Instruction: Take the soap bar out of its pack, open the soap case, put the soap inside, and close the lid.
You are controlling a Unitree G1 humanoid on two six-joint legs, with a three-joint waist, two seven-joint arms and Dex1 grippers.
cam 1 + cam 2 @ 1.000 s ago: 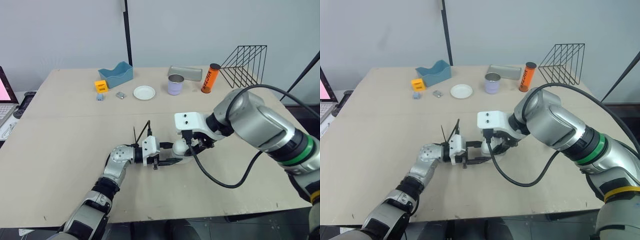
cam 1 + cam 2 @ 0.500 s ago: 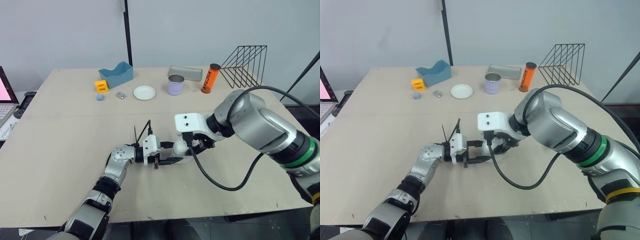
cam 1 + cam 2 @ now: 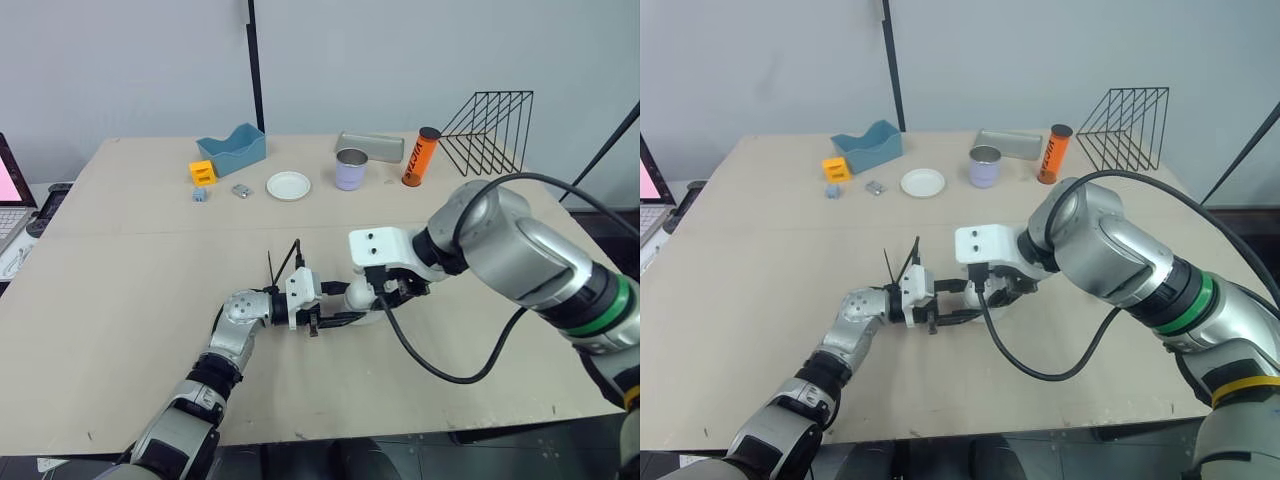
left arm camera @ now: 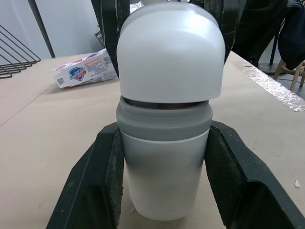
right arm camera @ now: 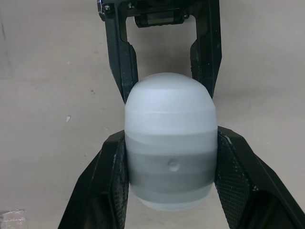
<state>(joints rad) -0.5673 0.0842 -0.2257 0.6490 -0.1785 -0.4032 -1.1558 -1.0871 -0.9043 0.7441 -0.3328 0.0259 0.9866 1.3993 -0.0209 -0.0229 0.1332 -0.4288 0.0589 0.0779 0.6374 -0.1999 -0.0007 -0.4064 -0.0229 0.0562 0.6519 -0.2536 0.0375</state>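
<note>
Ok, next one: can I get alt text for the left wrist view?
A white soap case with a grey band is gripped at one end by the black jaws of the left gripper and at its domed other end by the jaws of the right gripper. Beyond it, a soap pack lies on the tan table.

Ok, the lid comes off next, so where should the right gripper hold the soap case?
Probably the white domed half of the soap case beyond the grey band, approached from the end opposite the left gripper, jaws across its sides: the seam lies at that band, and the left gripper clamps the other half.
</note>
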